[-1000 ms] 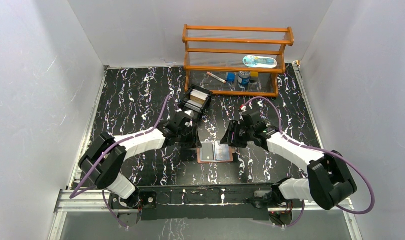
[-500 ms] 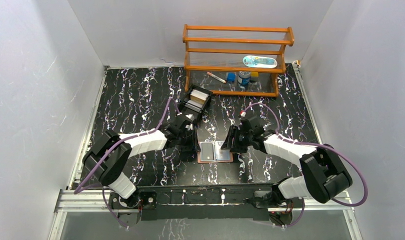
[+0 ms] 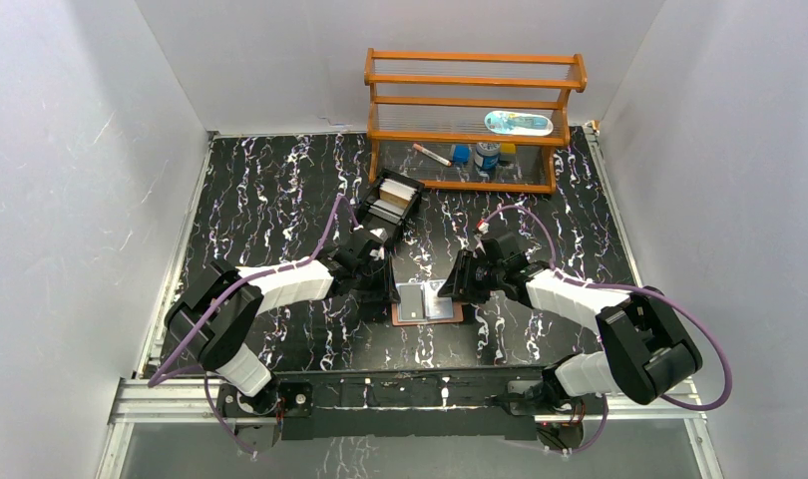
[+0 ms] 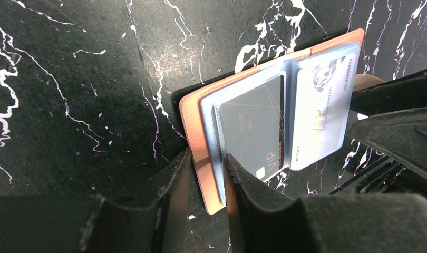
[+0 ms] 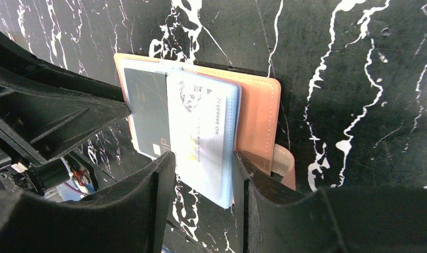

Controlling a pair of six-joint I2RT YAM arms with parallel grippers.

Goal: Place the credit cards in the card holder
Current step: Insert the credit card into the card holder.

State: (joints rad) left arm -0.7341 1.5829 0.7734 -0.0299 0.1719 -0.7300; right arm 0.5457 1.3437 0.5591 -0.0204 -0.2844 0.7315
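card holder [image 3: 429,302] is laid open on the counter [image 3: 280,200]. left gripper [image 4: 207,179] jaws are set astride its leather edge, right gripper [image 5: 201,163] jaws astride the pale card [image 5: 203,132], real grip can't be told for either. card could get buckled, or the holder dragged, if it's squeezed off-line

The card holder [image 5: 259,116] lies open on the bench [image 5: 332,79], a pale card [image 5: 201,121] and a dark card [image 5: 145,116] inside. The right claw [image 5: 202,161] straddles the pale card where it lies in the card holder, fingers apart
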